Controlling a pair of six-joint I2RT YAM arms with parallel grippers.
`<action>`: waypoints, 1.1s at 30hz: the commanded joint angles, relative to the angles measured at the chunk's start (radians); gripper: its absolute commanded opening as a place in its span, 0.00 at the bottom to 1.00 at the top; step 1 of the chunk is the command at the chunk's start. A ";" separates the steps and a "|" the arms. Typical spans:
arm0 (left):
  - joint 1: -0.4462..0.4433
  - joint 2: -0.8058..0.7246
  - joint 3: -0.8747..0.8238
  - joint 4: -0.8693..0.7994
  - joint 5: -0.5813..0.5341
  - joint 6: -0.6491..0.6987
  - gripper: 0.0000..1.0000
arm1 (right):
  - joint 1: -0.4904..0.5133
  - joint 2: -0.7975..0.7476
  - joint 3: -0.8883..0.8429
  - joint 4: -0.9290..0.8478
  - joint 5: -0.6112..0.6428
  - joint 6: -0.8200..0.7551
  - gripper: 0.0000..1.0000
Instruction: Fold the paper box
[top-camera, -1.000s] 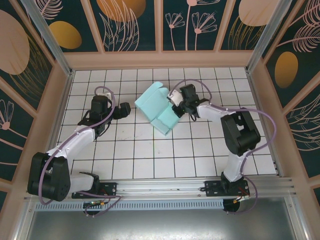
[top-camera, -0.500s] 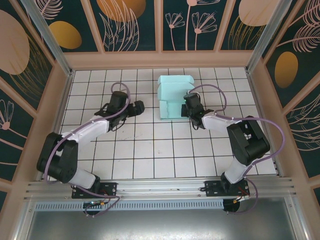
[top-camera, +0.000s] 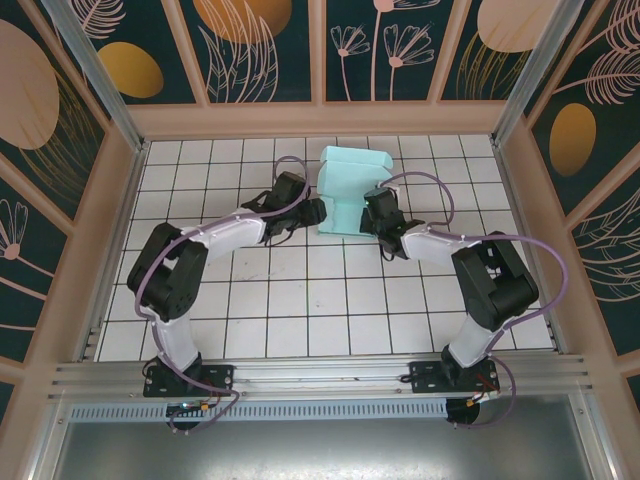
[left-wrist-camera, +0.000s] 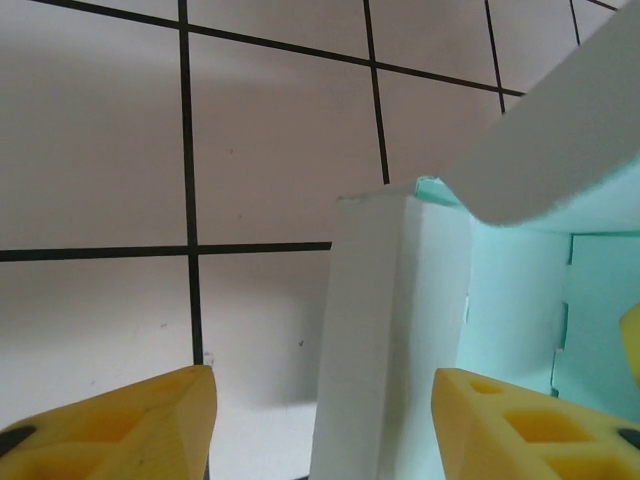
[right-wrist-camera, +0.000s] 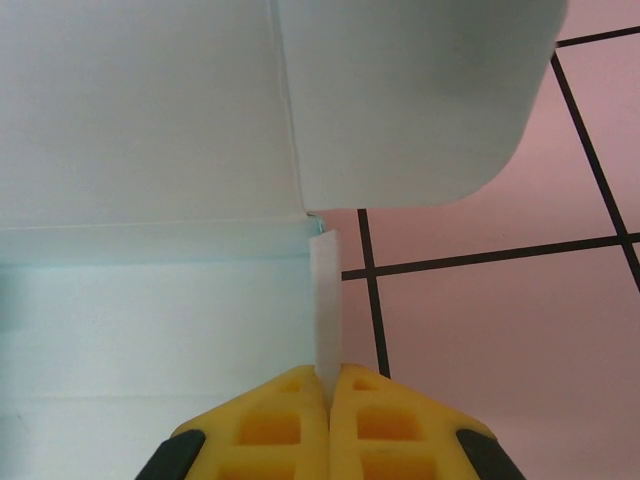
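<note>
Fingers (right-wrist-camera: 265, 430) of the right claw (right-wrist-camera: 330, 380) are pressed flat together on a thin edge of card (right-wrist-camera: 325, 290) that stands up between their yellow tips. That edge belongs to the paper box (top-camera: 352, 178), so this claw has it pinched. The left claw (left-wrist-camera: 322, 400) stands open, its two yellow fingers apart, with a corner wall (left-wrist-camera: 375, 330) of the box rising between them and, as far as I can tell, touching neither. Seen from above, both claws meet the near side of the box, one at each corner. The box sits on the white tiled table (top-camera: 300, 300) toward the far wall, a little right of the middle.

The step in hand looks like shaping the side walls: the box is part raised, with one claw anchoring it while the other lines up on a wall. The next move probably calls for the left fingers to come together on that wall gently and squarely along its crease. The right grip is narrow, and a hard tug could pull the sheet out or twist it.

The card is pale mint, thin, matt and smooth, with crisp straight folds. A flap (right-wrist-camera: 420, 100) with a rounded corner overhangs the pinched edge. The tiles are plain white with dark lines.
</note>
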 joint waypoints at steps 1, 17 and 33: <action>0.000 0.044 0.050 -0.021 0.042 0.007 0.53 | 0.010 0.022 0.016 0.022 -0.013 0.036 0.03; -0.003 0.182 0.099 -0.041 0.076 0.047 0.22 | 0.015 0.055 0.054 0.005 -0.059 0.058 0.05; -0.015 0.209 0.076 -0.107 -0.146 0.184 0.00 | -0.064 -0.252 -0.202 0.329 -0.252 0.065 0.57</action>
